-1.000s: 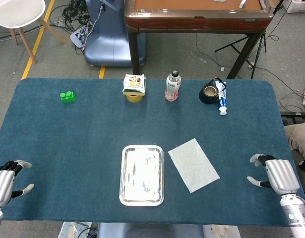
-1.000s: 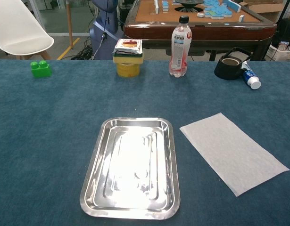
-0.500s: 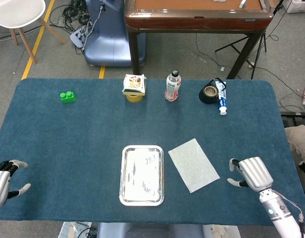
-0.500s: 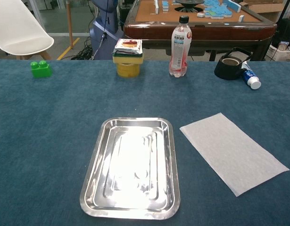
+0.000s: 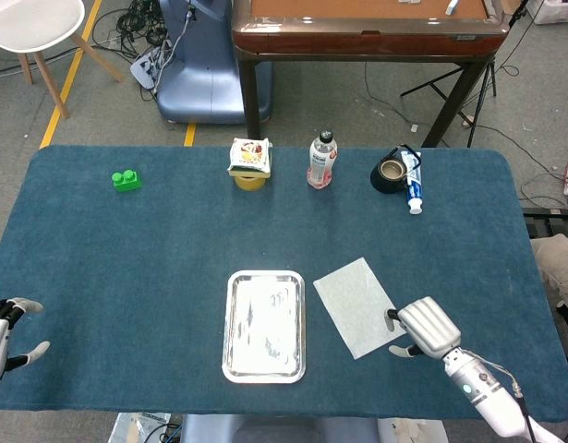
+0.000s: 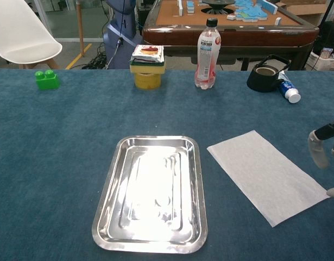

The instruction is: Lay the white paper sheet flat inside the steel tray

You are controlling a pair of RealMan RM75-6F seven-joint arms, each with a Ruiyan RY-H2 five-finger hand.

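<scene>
White paper sheet (image 5: 359, 305) lies flat, seemingly uncreased; both hands' fingers released.

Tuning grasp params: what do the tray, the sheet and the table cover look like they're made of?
steel tray: polished metal, likely stainless; mirror glare, stamped ridges, rolled rim.
white paper sheet: thin matte paper or tissue, lying flat; which one is unclear.
table cover: dark teal fabric, felt-like or short pile; matte and fuzzy.
</scene>
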